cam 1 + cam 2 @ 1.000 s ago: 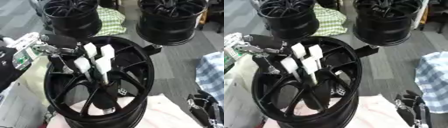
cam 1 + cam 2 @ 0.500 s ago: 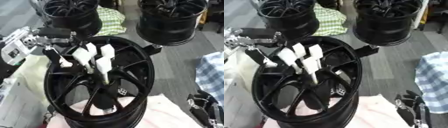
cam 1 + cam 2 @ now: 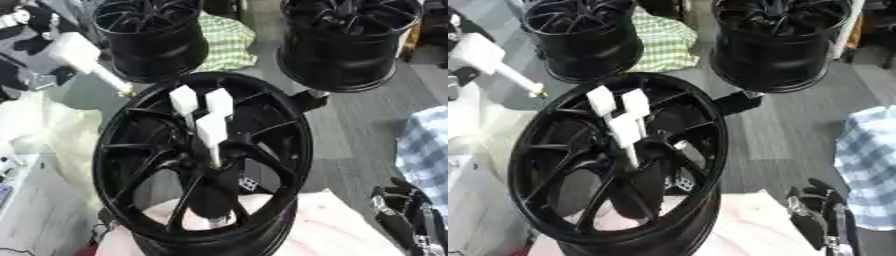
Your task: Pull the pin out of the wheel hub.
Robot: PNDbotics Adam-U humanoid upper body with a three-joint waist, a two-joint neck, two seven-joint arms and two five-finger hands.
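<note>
1. At far left, up off the rim: left hand [image 3: 33, 42] clamped on the white head of 1 pin [image 3: 77, 52], as far as the blur allows. Carried out and away from the spokes over the last second, thin shaft pointing down toward the rim and touching nothing.
2. Means the pull itself looks done for this pin: fully clear of the wheel hub [image 3: 201, 160], well apart from its old seat among the others.
3. About the pin: blocky white head, slim pale shaft, slightly darker tip; tilted, head high and to the left.
4. Centre: black multi-spoke hub standing tilted on a pinkish cloth [image 3: 332, 230], face toward the camera. Unmoved in the frame while the pin came out.
5. Near the hub's upper middle: 3 white pins [image 3: 210, 130] left in place, down from 4 a second ago; heads bunched close, shafts running in toward the centre bore.
6. Behind: 2 more black wheels [image 3: 350, 45], untouched, with a green checked cloth [image 3: 223, 42] between them.
7. At lower right: right hand [image 3: 815, 215] idle, fingers relaxed and apart, pointing up, holding nothing, well away from the hub.
8. Likely next, as a judgement only: set this pin aside, then back for the remaining 3 if wanted.
</note>
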